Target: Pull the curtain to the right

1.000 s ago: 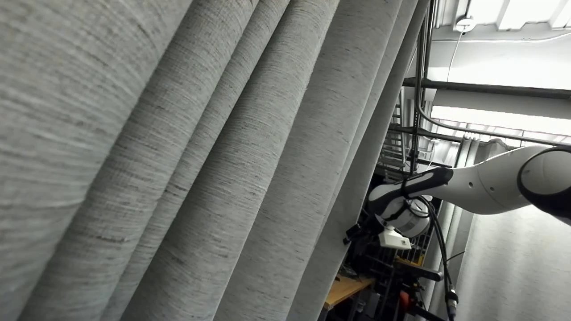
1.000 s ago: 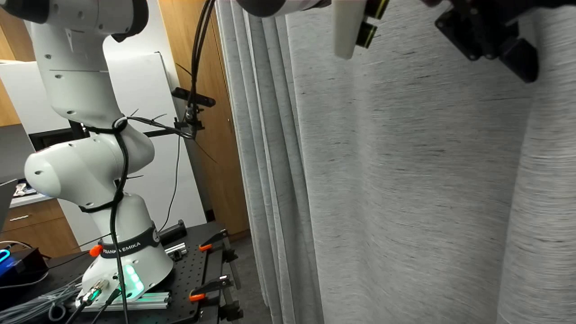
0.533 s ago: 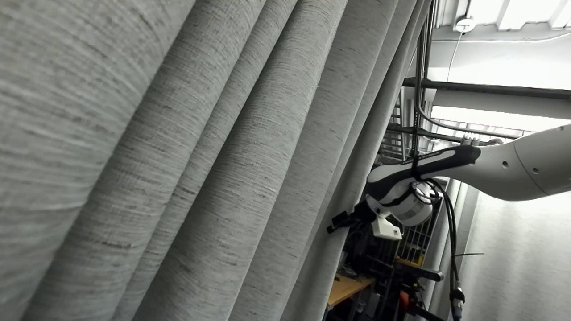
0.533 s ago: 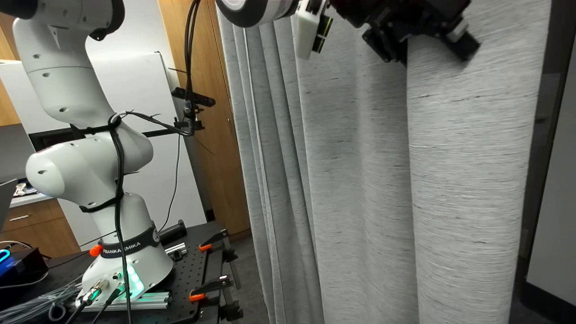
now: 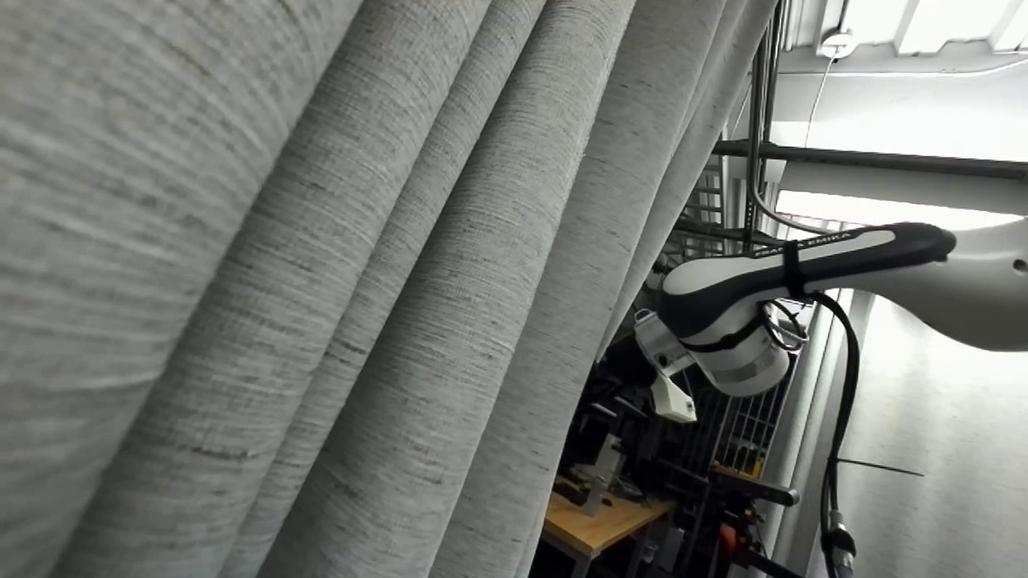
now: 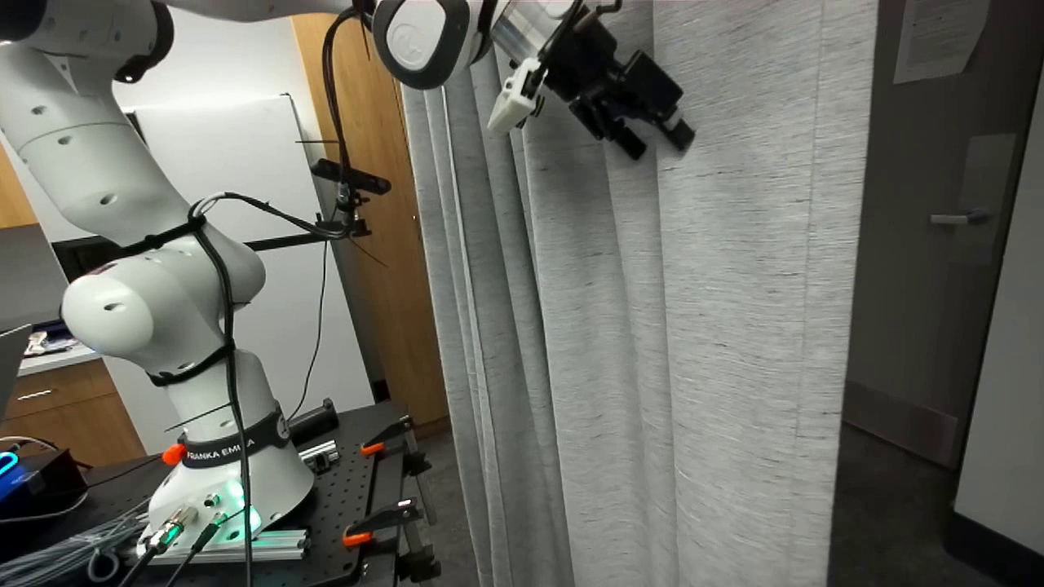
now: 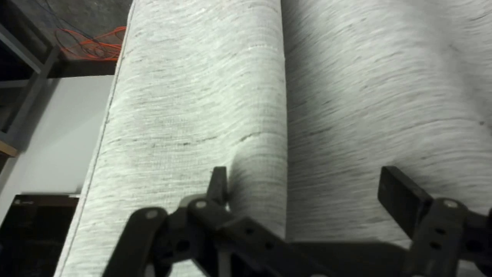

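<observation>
The curtain is a large light grey woven drape with deep pleats. It fills the left of an exterior view (image 5: 385, 321) and the middle of an exterior view (image 6: 750, 326). It also fills most of the wrist view (image 7: 184, 96), its hemmed edge at the left. My gripper (image 6: 659, 145) is high in front of the curtain, with its fingers angled down. In the wrist view the gripper (image 7: 301, 184) has its fingers wide apart. A rounded fold lies between them, close against the left finger; the right finger stands apart from that fold. In an exterior view the fingers cannot be made out.
A grey door with a handle (image 6: 958, 218) shows beyond the curtain's edge. A wooden desk (image 5: 602, 526) and metal rails (image 5: 875, 160) stand behind the arm. Orange cable (image 7: 96, 48) lies on the floor. The base table (image 6: 351, 440) carries clamps and a mounted camera (image 6: 351, 175).
My gripper and the curtain's free edge have moved left in both exterior views. More of the door and desk now shows. The arm has bent back toward its base.
</observation>
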{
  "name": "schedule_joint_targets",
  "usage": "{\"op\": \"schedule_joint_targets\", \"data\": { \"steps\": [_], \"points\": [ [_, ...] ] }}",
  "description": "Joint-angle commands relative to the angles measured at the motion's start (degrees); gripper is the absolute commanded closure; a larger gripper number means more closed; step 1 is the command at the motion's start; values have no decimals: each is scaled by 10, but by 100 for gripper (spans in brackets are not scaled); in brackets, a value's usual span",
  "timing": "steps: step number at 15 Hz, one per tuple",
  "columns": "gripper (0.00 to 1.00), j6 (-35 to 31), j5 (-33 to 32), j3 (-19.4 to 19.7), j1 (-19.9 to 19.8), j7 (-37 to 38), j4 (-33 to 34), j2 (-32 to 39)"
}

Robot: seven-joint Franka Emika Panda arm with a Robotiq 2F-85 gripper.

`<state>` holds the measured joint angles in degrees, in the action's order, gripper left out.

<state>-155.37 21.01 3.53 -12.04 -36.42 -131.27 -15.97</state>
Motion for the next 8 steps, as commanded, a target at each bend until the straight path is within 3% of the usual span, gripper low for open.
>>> {"op": "schedule_joint_targets", "data": {
  "steps": [1,8],
  "points": [
    [0,16,-66,18,50,61,-63,-71],
    [0,27,-148,19,91,152,-124,-150]
  ]
}}
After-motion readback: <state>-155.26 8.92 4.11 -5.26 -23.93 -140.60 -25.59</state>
